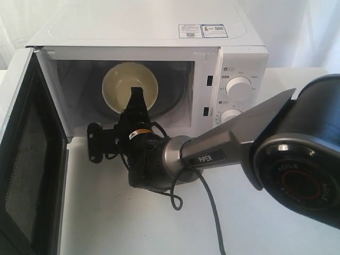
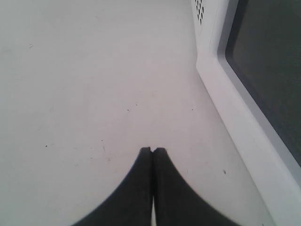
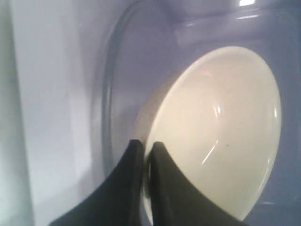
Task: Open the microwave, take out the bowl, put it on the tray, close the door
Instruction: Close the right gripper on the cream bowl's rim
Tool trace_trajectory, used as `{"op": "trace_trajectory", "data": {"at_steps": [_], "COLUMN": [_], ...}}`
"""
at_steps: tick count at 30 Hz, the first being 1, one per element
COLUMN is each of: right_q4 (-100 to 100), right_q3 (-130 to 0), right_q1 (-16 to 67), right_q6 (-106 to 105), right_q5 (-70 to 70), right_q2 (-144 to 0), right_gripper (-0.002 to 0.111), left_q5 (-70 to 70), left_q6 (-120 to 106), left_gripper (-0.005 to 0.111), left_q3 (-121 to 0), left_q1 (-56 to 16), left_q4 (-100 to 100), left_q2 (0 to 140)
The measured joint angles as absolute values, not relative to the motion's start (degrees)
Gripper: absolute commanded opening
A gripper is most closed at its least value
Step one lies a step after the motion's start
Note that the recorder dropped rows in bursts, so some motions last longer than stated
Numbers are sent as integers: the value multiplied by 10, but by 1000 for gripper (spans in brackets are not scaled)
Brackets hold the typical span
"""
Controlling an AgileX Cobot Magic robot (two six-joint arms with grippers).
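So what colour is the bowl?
The bowl is cream-yellow, paler inside. The exterior view shows it best.

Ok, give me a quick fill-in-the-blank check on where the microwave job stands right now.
1. The white door with the dark window is swung ____.
2. The round cream-yellow ceramic bowl sits ____ the white boxy microwave.
3. The right gripper has its fingers closed on the bowl's ____.
4. Over the white table, the left gripper holds ____.
Missing words: open; inside; rim; nothing.
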State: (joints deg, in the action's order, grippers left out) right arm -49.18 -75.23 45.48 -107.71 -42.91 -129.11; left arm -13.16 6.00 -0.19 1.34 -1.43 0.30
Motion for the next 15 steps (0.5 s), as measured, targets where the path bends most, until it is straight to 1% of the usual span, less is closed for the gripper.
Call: {"op": "trace_trajectory", "data": {"at_steps": [6, 11, 15], "right_q4": [-560, -619, -683], "right_q3": [-723, -660, -601], "right_q1": [500, 526, 556], "right_q6": [-1105, -1106, -1147], "right_q5": [-426, -408, -375], "right_q2": [-1243, -1160, -1088], "right_gripper": [0, 0, 0], "left_q5": [-132, -132, -132], "left_q6": [60, 60, 60], "left_gripper": [0, 0, 0], "left_q3": [-2, -2, -2], "left_q1": [13, 13, 13], "left_q4": [-14, -14, -14], "left_q2": [3, 3, 3]}}
